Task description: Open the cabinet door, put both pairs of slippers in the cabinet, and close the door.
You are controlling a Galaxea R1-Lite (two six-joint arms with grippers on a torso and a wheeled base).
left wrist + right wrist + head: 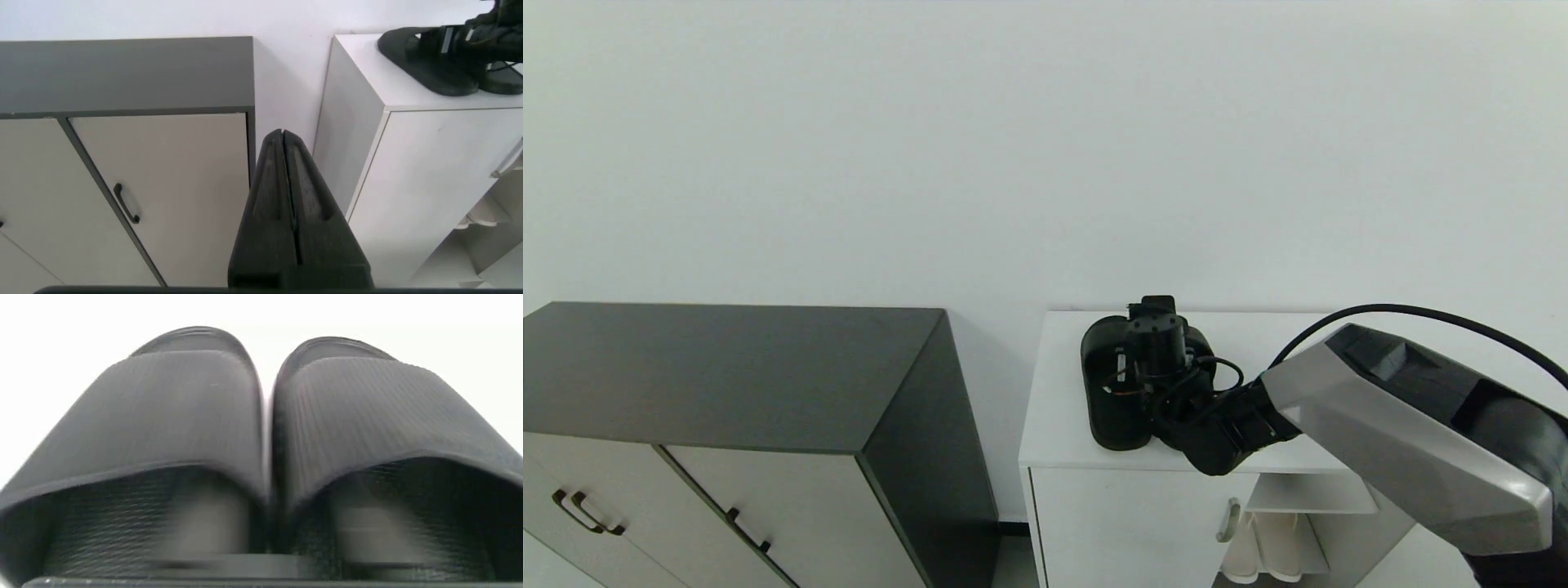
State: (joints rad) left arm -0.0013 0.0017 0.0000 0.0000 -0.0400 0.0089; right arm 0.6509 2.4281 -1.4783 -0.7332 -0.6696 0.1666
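Observation:
A pair of black slippers [1112,392] [433,57] lies side by side on top of the white cabinet [1058,392] [425,163]. My right gripper [1156,351] is down on them, over the right-hand slipper. In the right wrist view both ribbed straps [188,416] are very near. The cabinet's right side stands open, and a pair of white slippers [1278,551] rests on a lower shelf inside. Its left door, with a pale handle [1229,520], is closed. My left gripper [283,188] is shut and holds nothing, low in front of the gap between the two cabinets.
A dark-topped cabinet [711,367] [122,73] with cream doors and dark handles [588,513] stands left of the white one, a narrow gap between them. A plain white wall runs behind both.

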